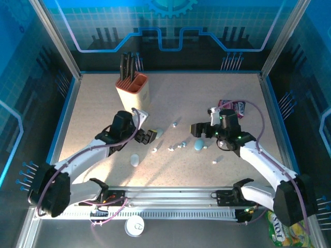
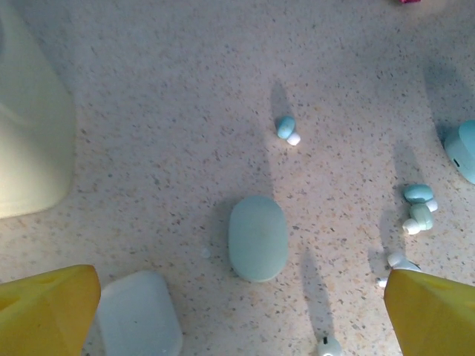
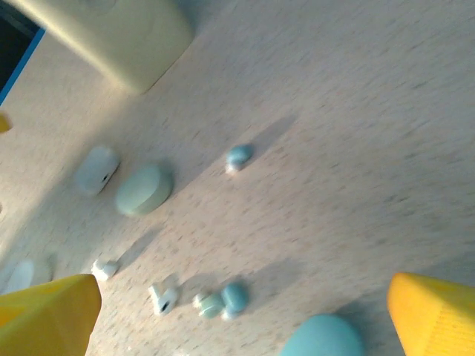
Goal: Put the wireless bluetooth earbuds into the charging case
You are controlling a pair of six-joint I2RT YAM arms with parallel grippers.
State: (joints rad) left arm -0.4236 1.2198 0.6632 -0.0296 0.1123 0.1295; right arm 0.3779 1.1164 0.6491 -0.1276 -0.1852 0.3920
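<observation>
**On the speckled table point(image 1: 207, 93), earbuds lie loose among the cases**

Below the left gripper point(image 2: 241, 315), whose yellow fingers are spread wide with nothing held, a pale green oval case point(image 2: 257, 237) is seen lying flat and apparently shut. What it holds cannot be told. A white squarish case point(image 2: 139, 322) lies just beside the left finger. A teal case point(image 1: 199, 144) lies close to the right gripper point(image 1: 198, 129), whose jaws are likewise held wide and empty.

The earbuds point(image 1: 181, 144) are scattered singly and in small clusters on the bare surface between the two grippers, outside every case. Two of them lie touching near the teal case.

At the back left a beige holder point(image 1: 133, 92) is stood upright, with dark handles point(image 1: 129, 64) rising from it. A pink packet point(image 1: 234, 106) lies behind the right arm.
</observation>
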